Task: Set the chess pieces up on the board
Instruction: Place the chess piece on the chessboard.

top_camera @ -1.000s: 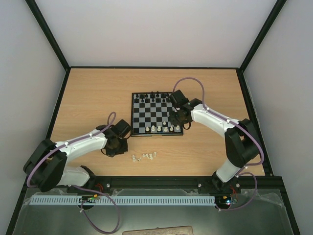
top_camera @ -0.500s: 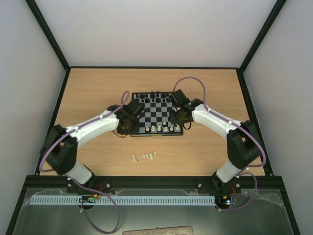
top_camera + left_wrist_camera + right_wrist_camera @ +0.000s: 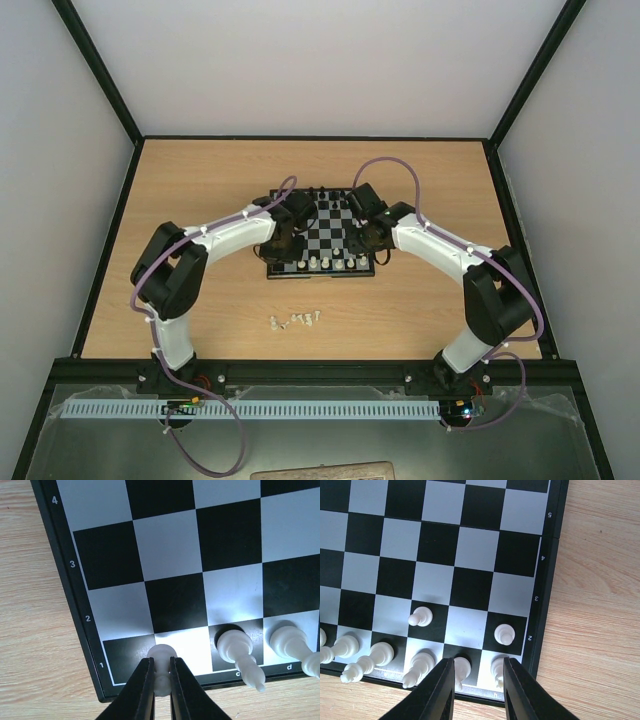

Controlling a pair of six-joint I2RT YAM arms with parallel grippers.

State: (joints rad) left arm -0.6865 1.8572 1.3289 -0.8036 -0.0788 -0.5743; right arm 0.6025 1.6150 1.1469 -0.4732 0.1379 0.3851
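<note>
The left tool (image 3: 161, 664) is clamped on a white piece (image 3: 162, 652) at the board's (image 3: 75, 605) 7 o'clock corner, by the rank-1 squares. The right tool (image 3: 476, 672) is spread, its jaws either side of a back-row piece (image 3: 462, 666) at 5 o'clock. Loose chess pieces (image 3: 296, 320) lie on the surface (image 3: 200, 180) at the board's 6 o'clock.

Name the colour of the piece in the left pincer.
White piece, clamped in the left pincer; left wrist view shows it best.

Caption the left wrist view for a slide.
Left fingers pinch a white chess piece at row one of the board, two white pieces standing alongside.
</note>
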